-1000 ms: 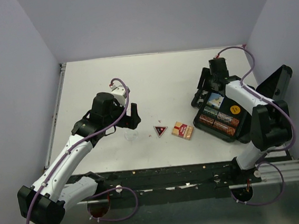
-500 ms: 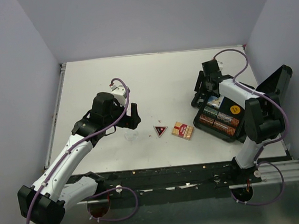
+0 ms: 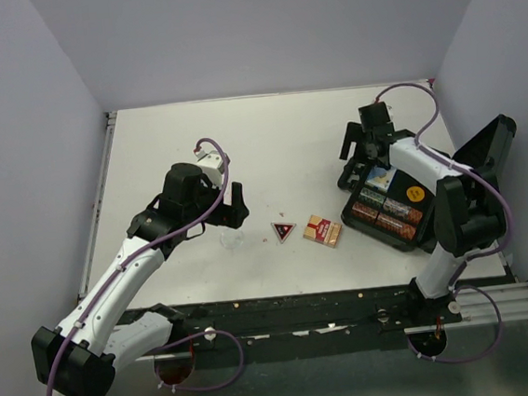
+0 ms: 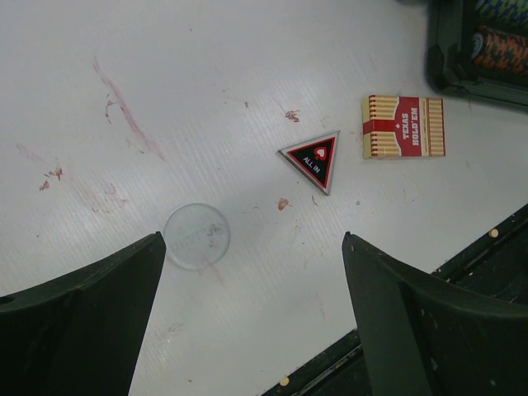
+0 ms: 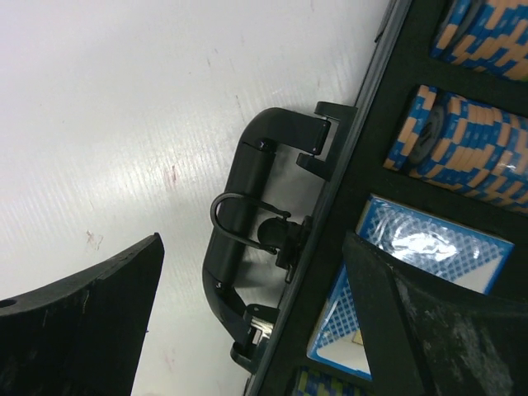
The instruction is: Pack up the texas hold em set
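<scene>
**Top view**
- Table (image 3: 267, 132): white, walled on three sides.
- Left arm: reaches from its base at 7 o'clock toward the table's middle, elbow low and wrist tipped down. Left gripper (image 3: 232, 212) hangs with jaws spread wide, gripping nothing.
- Clear marker (image 3: 232, 239): flat on the table just under that gripper.
- Triangle marker (image 3: 284, 231): at 3 o'clock of the clear one, apart from it.
- Red box (image 3: 322, 231): flat, at 3 o'clock of the triangle, near the case.
- Case (image 3: 401, 183): open at the table's 4 o'clock, lid (image 3: 488, 144) raised on its far side. Inside are chip rows (image 3: 387, 214), a blue box (image 3: 380, 176) and an orange marker (image 3: 413, 192).
- Right arm: folds up from 5 o'clock and bends back over the case. Right gripper (image 3: 358, 151) sits at the case's 11 o'clock corner, jaws apart.

**Left wrist**
- Left gripper (image 4: 252, 247): fingers (image 4: 78, 330) far apart and empty.
- Clear marker (image 4: 196, 236) lies beside the left fingertip; whether they touch I cannot tell. Triangle marker (image 4: 313, 159) at 1 o'clock, red box (image 4: 403, 126) beyond it, case (image 4: 437, 49) corner at 2 o'clock.

**Right wrist**
- Right gripper (image 5: 252, 239): fingers (image 5: 82, 305) wide, clamping nothing.
- Handle (image 5: 235, 223): on the case (image 5: 363, 165) edge, below and between the fingers.
- Chip rows (image 5: 462, 140) and blue box (image 5: 412, 289) sit in their slots.
</scene>
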{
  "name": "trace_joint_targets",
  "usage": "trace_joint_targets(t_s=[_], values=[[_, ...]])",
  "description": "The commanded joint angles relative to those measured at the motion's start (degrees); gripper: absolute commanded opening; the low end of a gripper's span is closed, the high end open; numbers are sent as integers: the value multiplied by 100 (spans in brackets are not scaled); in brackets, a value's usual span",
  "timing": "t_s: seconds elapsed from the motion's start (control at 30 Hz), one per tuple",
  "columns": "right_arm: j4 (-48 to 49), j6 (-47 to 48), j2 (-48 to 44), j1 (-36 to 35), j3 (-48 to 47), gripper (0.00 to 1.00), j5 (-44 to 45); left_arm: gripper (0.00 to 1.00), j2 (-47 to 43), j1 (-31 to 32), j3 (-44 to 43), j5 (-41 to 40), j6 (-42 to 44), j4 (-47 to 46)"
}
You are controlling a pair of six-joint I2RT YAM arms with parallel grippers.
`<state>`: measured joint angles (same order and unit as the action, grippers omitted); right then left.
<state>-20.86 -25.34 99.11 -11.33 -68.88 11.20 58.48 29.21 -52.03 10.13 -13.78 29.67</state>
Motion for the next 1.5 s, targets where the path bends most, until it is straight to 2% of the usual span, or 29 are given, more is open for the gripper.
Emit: trace_joint_targets(t_s=[0.0, 0.2, 0.47, 0.67, 0.87, 1.03, 1.2, 1.3, 1.4, 1.47], values=[[-480, 214, -453, 87, -196, 97, -13, 96, -12, -30, 35, 33, -28, -84], [-752, 223, -805, 79, -64, 98, 22, 96, -108, -30, 61, 42, -28, -102], [-639, 284, -1420, 35, 586, 97, -188, 96, -162, -21, 193, -178, -11, -172], [-542, 337, -1842, -334, 894, 96, -382, 95, 14, 14, 255, -468, -37, -49], [-305, 337, -2088, -589, 1254, 97, -548, 96, 655, 5, 141, -933, 86, 162], [-190, 512, -2317, -668, 1535, 97, -768, 94, 1385, 23, 9, -873, 7, 364], [-322, 776, -2773, -1159, 1913, 97, -996, 94, 1667, 23, -105, -688, 25, 276], [-86, 969, -3081, -1861, 2080, 99, -1076, 94, 1658, 23, -106, -600, 25, 188], [38, 1259, -2951, -2188, 2089, 100, -1076, 94, 1623, 23, -106, -600, 42, 188], [-23, 1426, -2618, -2259, 2002, 100, -1383, 94, 1562, 23, -88, -574, 42, 197]])
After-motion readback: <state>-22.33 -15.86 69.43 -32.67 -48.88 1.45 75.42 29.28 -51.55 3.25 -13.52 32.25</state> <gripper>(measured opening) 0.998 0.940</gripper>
